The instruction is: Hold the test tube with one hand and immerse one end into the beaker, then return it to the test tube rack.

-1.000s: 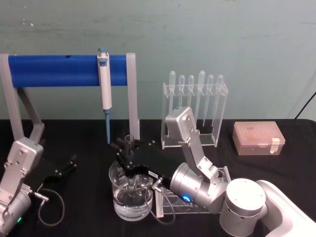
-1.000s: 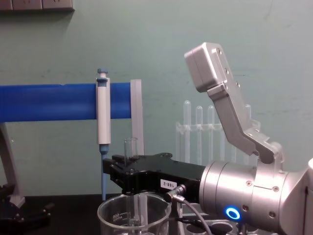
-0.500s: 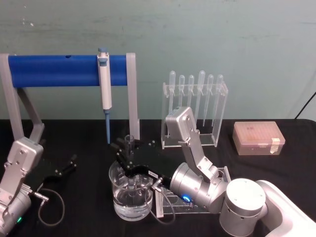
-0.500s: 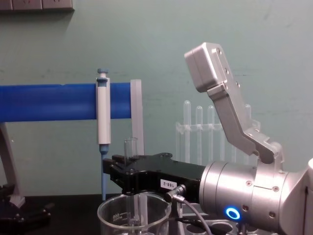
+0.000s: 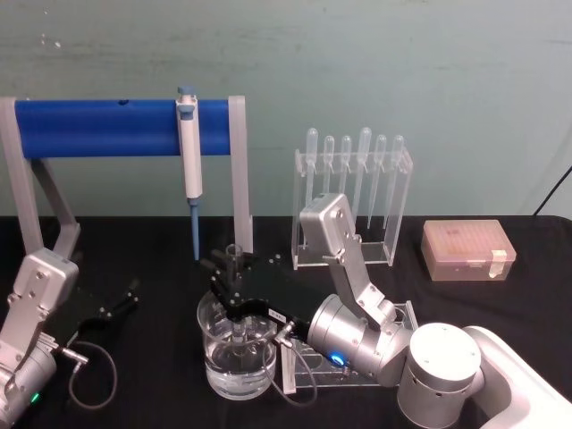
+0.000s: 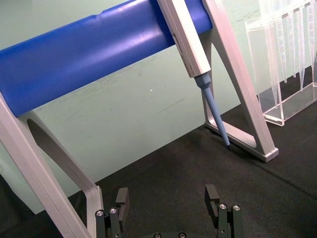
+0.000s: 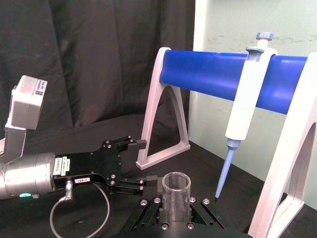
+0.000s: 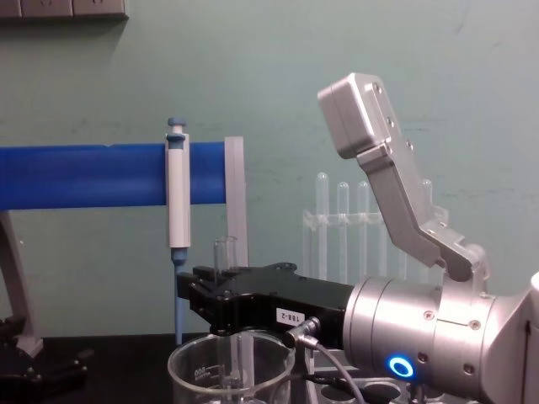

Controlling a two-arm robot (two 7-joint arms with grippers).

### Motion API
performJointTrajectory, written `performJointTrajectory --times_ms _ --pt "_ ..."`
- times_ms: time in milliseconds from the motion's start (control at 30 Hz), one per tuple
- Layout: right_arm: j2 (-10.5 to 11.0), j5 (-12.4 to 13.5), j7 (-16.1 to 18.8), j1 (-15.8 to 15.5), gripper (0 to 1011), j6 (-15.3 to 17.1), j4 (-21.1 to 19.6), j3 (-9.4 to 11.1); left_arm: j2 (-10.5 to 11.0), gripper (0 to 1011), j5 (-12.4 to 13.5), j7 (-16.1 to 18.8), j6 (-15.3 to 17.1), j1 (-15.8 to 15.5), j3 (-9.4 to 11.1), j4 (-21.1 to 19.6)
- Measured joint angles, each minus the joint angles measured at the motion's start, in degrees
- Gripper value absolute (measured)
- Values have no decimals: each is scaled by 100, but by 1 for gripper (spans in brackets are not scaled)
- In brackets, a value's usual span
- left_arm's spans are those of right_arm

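- The right tool [image 5: 232, 279] grips the test tube [image 8: 224, 254] and holds it upright over the beaker [image 8: 192, 379].
- The lower part of the tube is inside the beaker, and its rim stands above the tool.
- The left tool [image 6: 166, 198] has its fingers spread apart, low over the tabletop [image 5: 161, 259] on the left, well apart from the beaker.

Pipettor [image 5: 189, 152] hangs behind beaker [image 5: 219, 362] (near).
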Motion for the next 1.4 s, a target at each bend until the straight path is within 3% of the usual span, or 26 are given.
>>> performJointTrajectory --times_ms 1400 --pt "0 0 0 0 151 0 0 1 0 1000 0 0 0 0 0 0"
